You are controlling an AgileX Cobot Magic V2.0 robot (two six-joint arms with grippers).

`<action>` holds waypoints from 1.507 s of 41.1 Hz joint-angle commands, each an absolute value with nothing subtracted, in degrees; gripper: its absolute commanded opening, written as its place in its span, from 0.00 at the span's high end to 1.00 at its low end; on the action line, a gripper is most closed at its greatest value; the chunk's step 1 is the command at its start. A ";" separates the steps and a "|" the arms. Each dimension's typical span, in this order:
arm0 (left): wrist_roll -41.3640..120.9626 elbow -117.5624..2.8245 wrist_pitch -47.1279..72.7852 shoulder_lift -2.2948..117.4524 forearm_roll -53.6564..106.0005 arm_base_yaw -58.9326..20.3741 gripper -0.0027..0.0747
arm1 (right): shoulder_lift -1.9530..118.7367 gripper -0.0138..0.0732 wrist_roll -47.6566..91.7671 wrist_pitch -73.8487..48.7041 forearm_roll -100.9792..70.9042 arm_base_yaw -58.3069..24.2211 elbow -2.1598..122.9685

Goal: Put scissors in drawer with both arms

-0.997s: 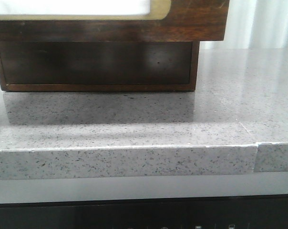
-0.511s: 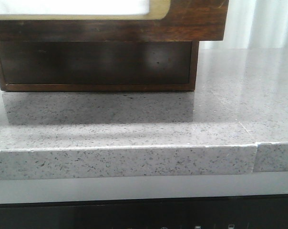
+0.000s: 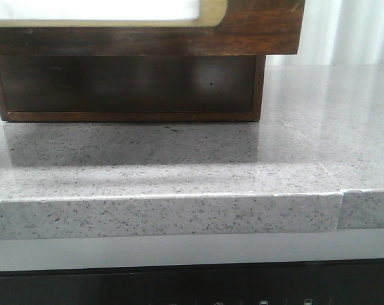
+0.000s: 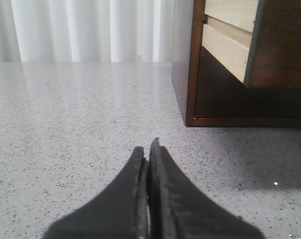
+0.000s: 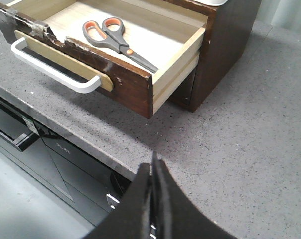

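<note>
The scissors, grey handles with orange-lined loops, lie flat on the pale floor of the pulled-out drawer, whose dark brown front carries a white handle. The front view shows only the drawer's front with its cream-rimmed white panel, hanging over the counter. My right gripper is shut with nothing in it, above the counter's front edge, off the drawer's corner. My left gripper is shut and empty, low over the counter, beside the cabinet's side. In the left wrist view the drawer juts out of the cabinet.
The brown wooden cabinet stands on the speckled grey stone counter. A seam splits the counter's front edge at the right. Dark appliance fronts sit below the counter. White curtains hang behind.
</note>
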State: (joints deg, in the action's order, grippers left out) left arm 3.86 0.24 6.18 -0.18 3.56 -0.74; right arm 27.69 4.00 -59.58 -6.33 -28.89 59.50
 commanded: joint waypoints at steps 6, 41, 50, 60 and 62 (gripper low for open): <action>0.45 1.61 1.04 -1.30 2.10 -1.68 0.99 | 28.17 0.92 4.10 -55.39 -6.19 -28.66 60.69; 0.45 1.61 -3.90 -1.30 3.77 -1.68 0.99 | 28.17 0.92 4.10 -55.39 -6.19 -28.66 60.69; 0.45 1.61 -3.90 -1.30 3.77 -1.68 0.99 | 28.17 0.92 4.10 -55.39 -6.19 -28.66 60.69; 0.45 1.61 -3.90 -1.30 3.77 -1.68 0.99 | 24.49 0.92 4.28 -46.42 -3.68 -23.44 54.22; 0.45 1.61 -3.90 -1.30 3.77 -1.68 0.99 | 22.66 0.92 4.28 -41.58 -2.74 -20.48 50.86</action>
State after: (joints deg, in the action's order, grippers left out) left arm 1.13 0.24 0.88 -0.18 3.33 -1.28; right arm 24.46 4.00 -52.54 -4.77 -24.32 53.73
